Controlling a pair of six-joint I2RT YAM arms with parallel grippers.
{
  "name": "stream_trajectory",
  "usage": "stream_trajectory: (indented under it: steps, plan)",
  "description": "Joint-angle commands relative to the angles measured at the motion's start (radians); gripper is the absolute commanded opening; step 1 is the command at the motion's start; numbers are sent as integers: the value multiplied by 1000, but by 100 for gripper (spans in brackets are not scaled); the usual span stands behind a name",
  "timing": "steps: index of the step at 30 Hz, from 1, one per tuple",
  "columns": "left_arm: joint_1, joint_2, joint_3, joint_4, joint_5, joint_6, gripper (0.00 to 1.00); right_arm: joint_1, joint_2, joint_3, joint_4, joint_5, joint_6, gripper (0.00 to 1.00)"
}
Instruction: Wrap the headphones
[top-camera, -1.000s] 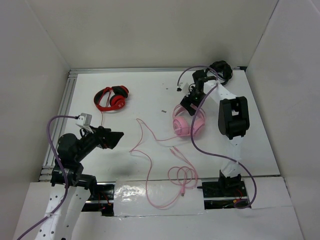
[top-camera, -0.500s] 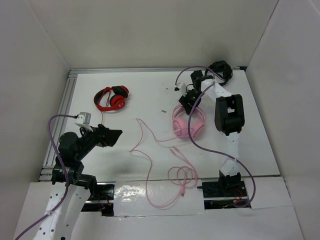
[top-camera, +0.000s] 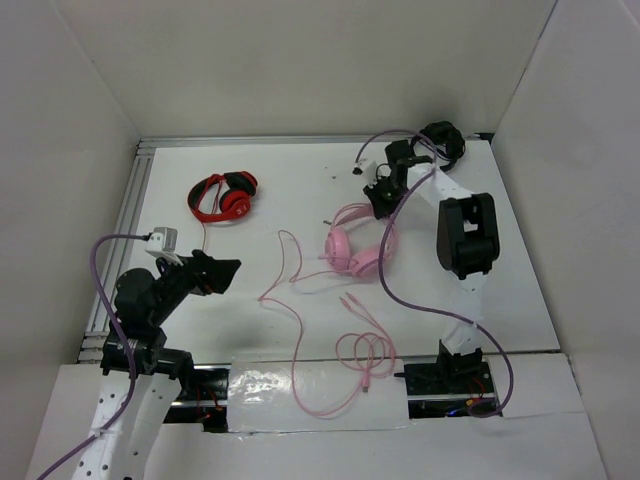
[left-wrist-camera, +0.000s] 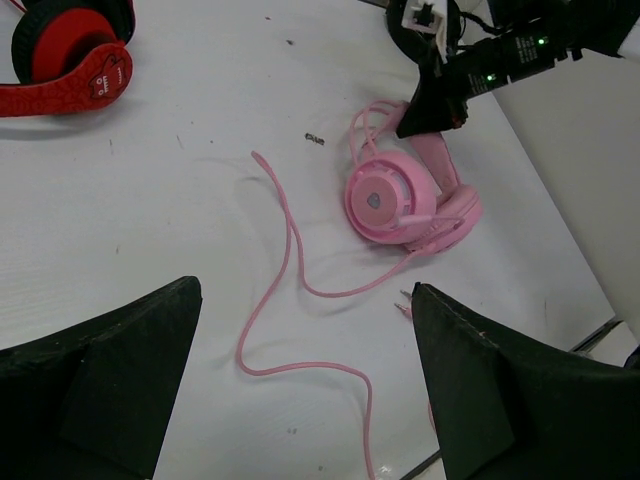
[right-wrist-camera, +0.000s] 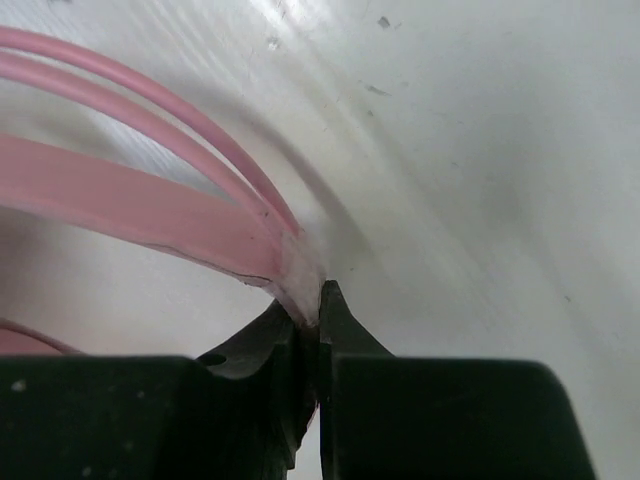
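The pale-pink headphones (top-camera: 352, 250) lie right of the table's middle, their cups tipped toward the left. In the left wrist view the headphones (left-wrist-camera: 400, 195) show one round cup facing up. My right gripper (top-camera: 381, 203) is shut on their headband (right-wrist-camera: 130, 200), which is pinched at the tips of the right gripper (right-wrist-camera: 318, 300). The thin pink cable (top-camera: 297, 300) snakes toward the near edge and ends in a loose coil (top-camera: 365, 352). My left gripper (top-camera: 228, 272) hovers open at the left, and nothing sits between the fingers of the left gripper (left-wrist-camera: 305, 290).
Red-and-black headphones (top-camera: 224, 195) lie at the back left. Black headphones (top-camera: 443, 140) sit in the back right corner. A small dark bit (top-camera: 327, 221) lies just left of the pink headband. White walls close in the table, and a metal rail (top-camera: 130, 210) runs along its left side.
My right gripper has shut on the headband and the pink headphones have swung left, dragging only the stretch of cable beside them. The left arm has barely moved.
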Motion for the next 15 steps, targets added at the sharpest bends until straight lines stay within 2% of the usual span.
stream_trajectory:
  steps: [1,4,5,6,8,9,11,15]
  plan:
    - [-3,-11,21,14,-3,-25,99,-8,-258,-80,215,-66,163,0]
    - [-3,-4,19,49,59,-17,99,-7,-438,-174,488,-52,429,0]
    - [-3,4,19,71,110,-3,99,-5,-475,-186,536,-54,485,0]
    - [-2,10,22,85,247,1,99,-4,-512,-209,577,-55,542,0]
    - [-3,21,19,138,378,26,99,18,-590,-197,625,-35,663,0]
    - [-3,22,21,163,420,17,99,31,-607,-164,621,42,693,0]
    - [-3,16,33,174,422,-21,99,67,-668,-153,595,121,829,0]
    - [-3,-11,35,209,347,-60,99,125,-845,-328,670,225,996,0]
